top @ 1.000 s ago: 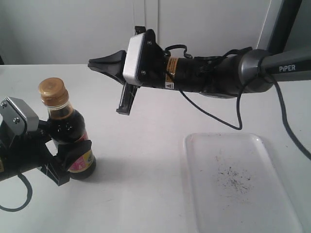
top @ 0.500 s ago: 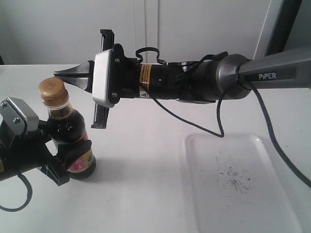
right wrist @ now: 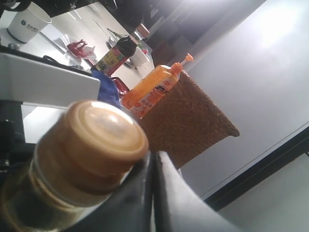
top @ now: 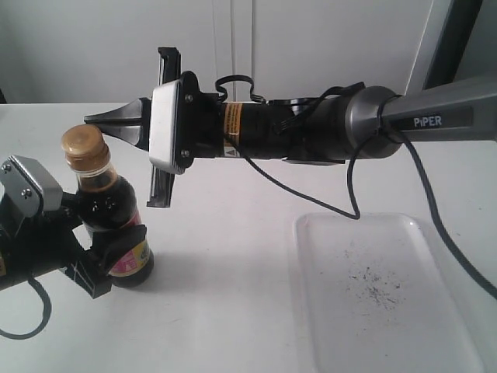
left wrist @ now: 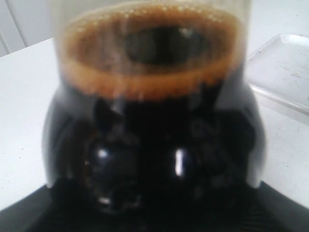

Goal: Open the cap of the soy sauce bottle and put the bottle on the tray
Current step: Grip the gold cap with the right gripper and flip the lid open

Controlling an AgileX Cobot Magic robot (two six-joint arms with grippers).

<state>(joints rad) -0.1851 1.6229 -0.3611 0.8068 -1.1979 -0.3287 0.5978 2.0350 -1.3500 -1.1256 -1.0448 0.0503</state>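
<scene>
The soy sauce bottle [top: 111, 211] stands upright on the white table at the left, dark liquid inside, label low on its body. My left gripper [top: 102, 237] is shut on the bottle's body; in the left wrist view the bottle [left wrist: 154, 121] fills the frame above the dark gripper [left wrist: 154, 215]. The golden cap [top: 83, 148] is closed. My right gripper [top: 95, 120] is shut, its tips just above the cap. In the right wrist view the pressed-together fingertips [right wrist: 150, 166] lie against the edge of the cap [right wrist: 96, 137]. The tray [top: 326, 311] lies at the lower right, bare but for dark specks.
The right arm [top: 311, 132] stretches across the table's middle, with a black cable [top: 342, 206] hanging down near the tray's far edge. Beyond the bottle, the right wrist view shows an orange dispenser bottle [right wrist: 152, 89], a woven basket [right wrist: 193, 125] and a white cup [right wrist: 28, 23].
The right gripper has swung left and turned, bringing its shut tips from mid-table to just above the cap. The left gripper and the bottle have not moved.
</scene>
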